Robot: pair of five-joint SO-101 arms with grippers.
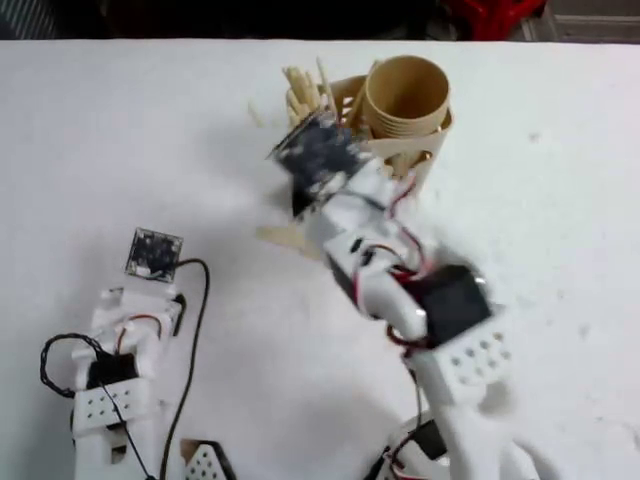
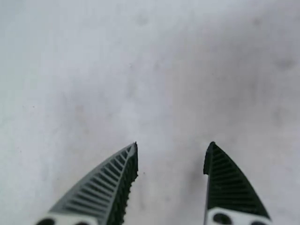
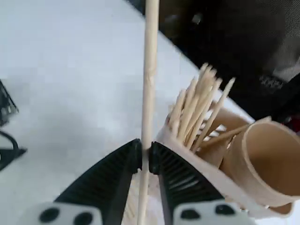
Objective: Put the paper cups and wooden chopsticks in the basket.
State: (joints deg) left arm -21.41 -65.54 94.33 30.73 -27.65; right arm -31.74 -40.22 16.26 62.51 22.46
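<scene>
Chopstick point(image 3: 150, 70) pinched in right end effector point(image 3: 145, 157) beside basket point(image 3: 211, 174); left end effector point(image 2: 173, 145) spread.

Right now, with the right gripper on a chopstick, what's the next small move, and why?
Probably shift the right gripper over the basket, then open it. It is shut on one chopstick close beside the basket, not yet over it. Most of the other chopsticks and the cups are already in the basket.
</scene>
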